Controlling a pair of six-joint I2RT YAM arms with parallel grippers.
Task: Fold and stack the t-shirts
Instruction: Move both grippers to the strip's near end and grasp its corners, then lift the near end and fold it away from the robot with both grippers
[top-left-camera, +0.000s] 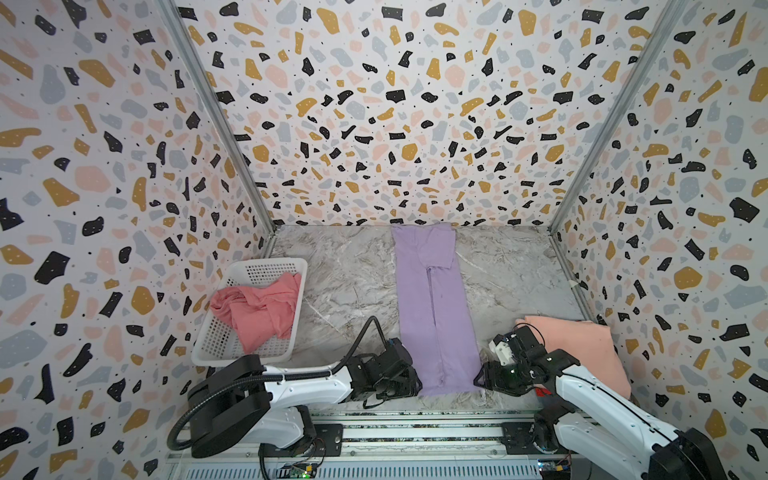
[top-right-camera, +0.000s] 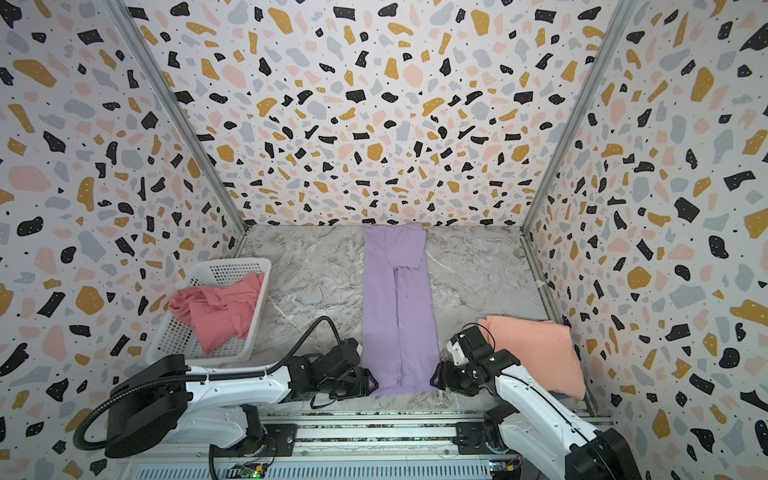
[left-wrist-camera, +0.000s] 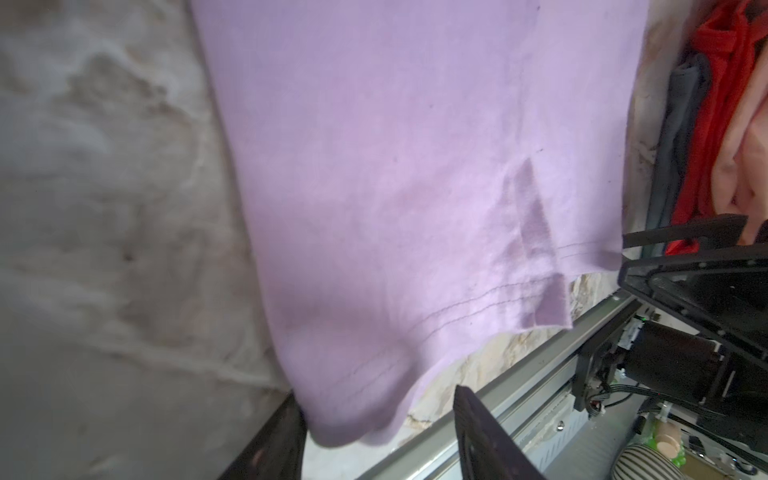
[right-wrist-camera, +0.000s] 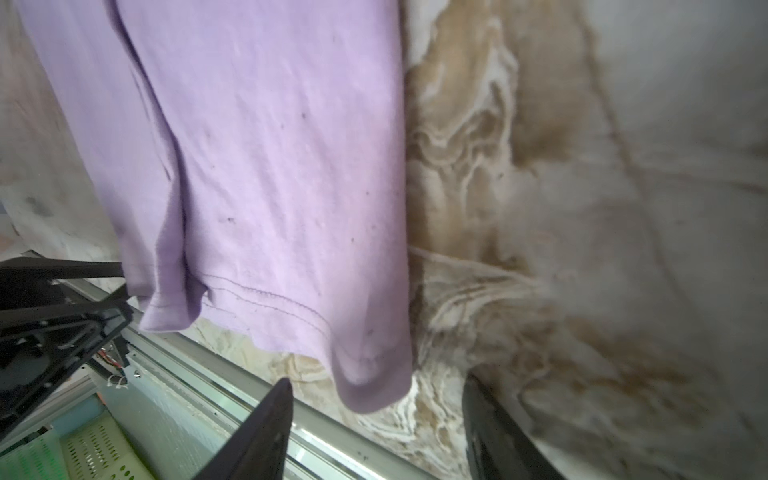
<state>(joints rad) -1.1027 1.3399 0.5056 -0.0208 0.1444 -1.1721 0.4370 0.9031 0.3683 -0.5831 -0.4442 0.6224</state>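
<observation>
Where the metal rail (top-left-camera: 415, 434) crosses the bottom of both top views, the left arm (top-left-camera: 299, 384) lies low and almost level, reaching in from the lower left. The right arm (top-left-camera: 602, 399) slants in from the lower right corner. Each ends at a near corner of the lilac t-shirt (top-left-camera: 436, 299). The left fingers (left-wrist-camera: 274, 440) stand apart with one hem corner between them, one finger touching cloth, nothing clamped. The right fingers (right-wrist-camera: 266, 428) are spread the same way around the other hem corner. That hem lies just short of the worktop's (top-left-camera: 345, 266) front edge, and bare marbled surface flanks the shirt on both sides. At lower right, just behind the right arm, a folded peach t-shirt (top-left-camera: 582, 349) sits against the side wall; the left wrist view shows a red t-shirt (left-wrist-camera: 719, 124) and grey cloth (left-wrist-camera: 673, 145) beside it. At centre left a white basket (top-left-camera: 216, 340) holds a crumpled rose pink t-shirt (top-left-camera: 257, 307) that spills over its left rim. The lilac shirt is a long narrow strip, its sides turned in to meet down the middle. It runs up the centre to the foot of the back wall and is flecked with small dark specks.
</observation>
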